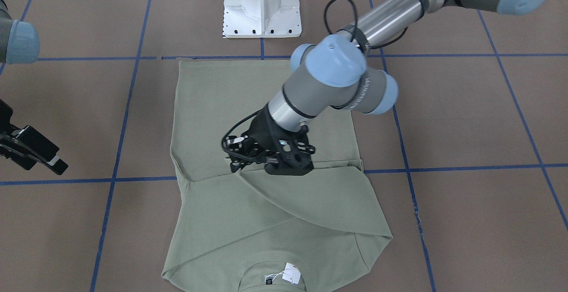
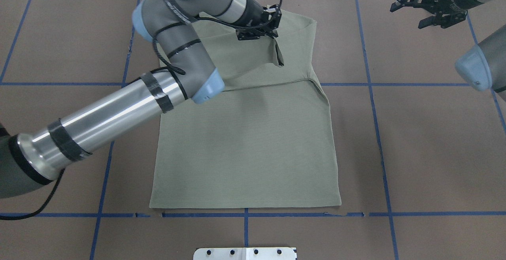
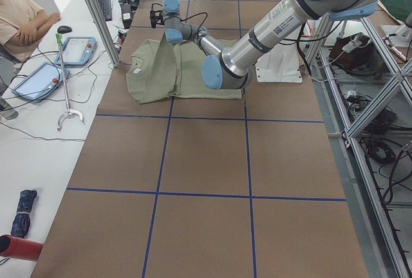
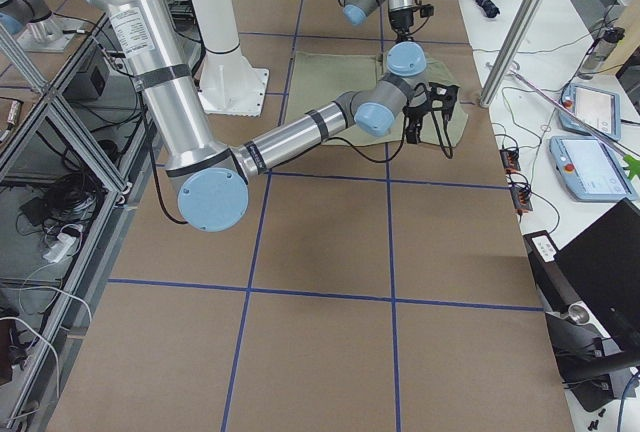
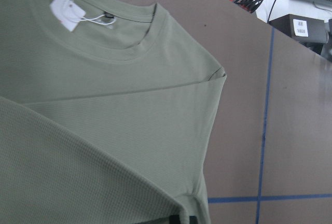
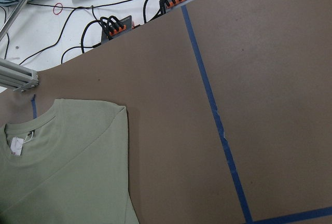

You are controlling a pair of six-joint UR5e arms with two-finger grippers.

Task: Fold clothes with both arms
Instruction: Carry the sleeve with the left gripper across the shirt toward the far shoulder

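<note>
**Left gripper on the sleeve, right arm standing off**

Overhead: the shirt (image 2: 245,145) lies flat in the middle of the table (image 2: 435,153). Its long axis runs from the robot's edge, where the hem is, to the operators' edge, where the neck is. The left gripper (image 2: 257,31) is over the chest at the neck end. Its fingers seem pinched on a sleeve (image 2: 276,50), whose cuff droops below them. The right gripper (image 2: 413,13) hangs well apart, off the cloth toward the far right corner, fingers spread and empty. The left arm is therefore much the nearer, and the body of the shirt stretches from its fingers back toward the robot's edge.

Front-facing: the sleeves are folded in across the chest, and the left gripper sits where they meet. A white tag (image 1: 291,275) lies at the collar (image 1: 262,266); no writing on it can be read.

Left end: the shirt lies in front of the pedestal (image 3: 278,69). A sticker (image 3: 281,15) on the near arm is too small to read.

Right end: this adds nothing about the grip.

Left wrist: the collar, the tag and one folded shoulder show. Cloth runs right up to the gripper's dark tips at the bottom edge, which fits a clamp.

Right wrist: there is bare table, with the shirt's shoulder at lower left. No fingers show.
</note>
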